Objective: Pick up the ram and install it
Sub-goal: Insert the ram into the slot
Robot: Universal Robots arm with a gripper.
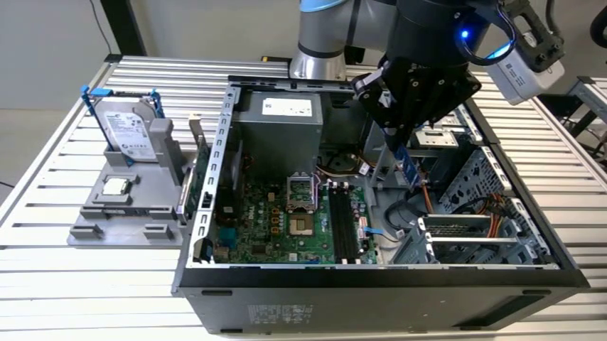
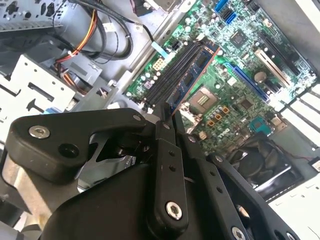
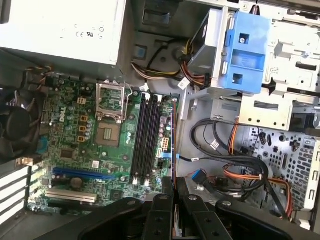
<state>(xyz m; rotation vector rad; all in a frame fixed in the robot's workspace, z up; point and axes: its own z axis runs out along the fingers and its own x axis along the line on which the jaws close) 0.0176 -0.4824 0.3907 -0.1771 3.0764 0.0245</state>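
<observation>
My gripper [image 1: 396, 138] hangs over the open computer case [image 1: 379, 273] and is shut on the ram [image 1: 409, 168], a thin blue board. In the first wrist view the ram [image 3: 173, 142] shows edge-on, running out from between the fingers of the gripper [image 3: 173, 182]. There it lies just beside the black memory slots [image 3: 147, 137] and parallel to them. In the second wrist view the ram [image 2: 192, 75] reaches from the gripper [image 2: 168, 112] over the motherboard beside the slots [image 2: 167, 72]. In the exterior view the stick floats above the board, to the exterior view's right of the slots [image 1: 343, 227].
A silver hard drive with blue rails [image 1: 128, 131] stands on a grey holder at the exterior view's left, with a processor chip [image 1: 116, 186] in front of it. Inside the case are the power supply [image 1: 284, 117], processor socket [image 3: 109, 134], fan [image 3: 17, 125], blue drive bracket [image 3: 245, 52] and loose cables [image 3: 235, 165].
</observation>
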